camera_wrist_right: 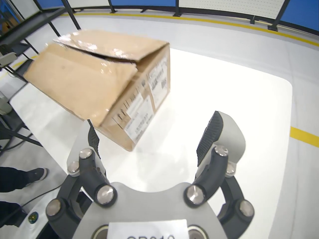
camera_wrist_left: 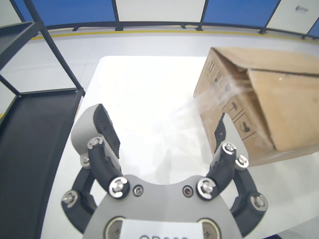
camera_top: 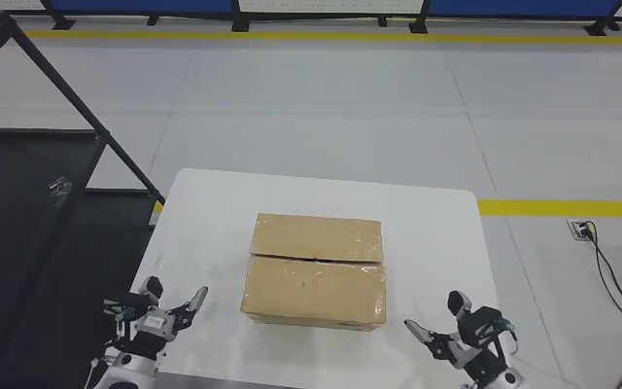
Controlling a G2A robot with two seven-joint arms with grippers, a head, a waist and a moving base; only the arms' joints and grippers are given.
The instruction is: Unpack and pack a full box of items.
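Note:
A brown cardboard box [camera_top: 316, 270] sits in the middle of the white table [camera_top: 428, 224], its two top flaps folded down with clear tape along the seam. The box [camera_wrist_left: 269, 100] has loose tape on its end, and the box [camera_wrist_right: 99, 80] carries printed labels on one end. My left gripper [camera_top: 175, 300] hovers open over the table's near left corner, apart from the box. My right gripper [camera_top: 437, 321] is open at the near right corner, also clear of the box. The left gripper [camera_wrist_left: 162, 123] and the right gripper [camera_wrist_right: 154, 130] hold nothing.
A black metal shelf rack [camera_top: 58, 194] stands against the table's left side, its tray [camera_wrist_left: 32, 135] level with the table edge. Yellow floor lines [camera_top: 544, 206] run past the table. Bare table surface lies on both sides of the box.

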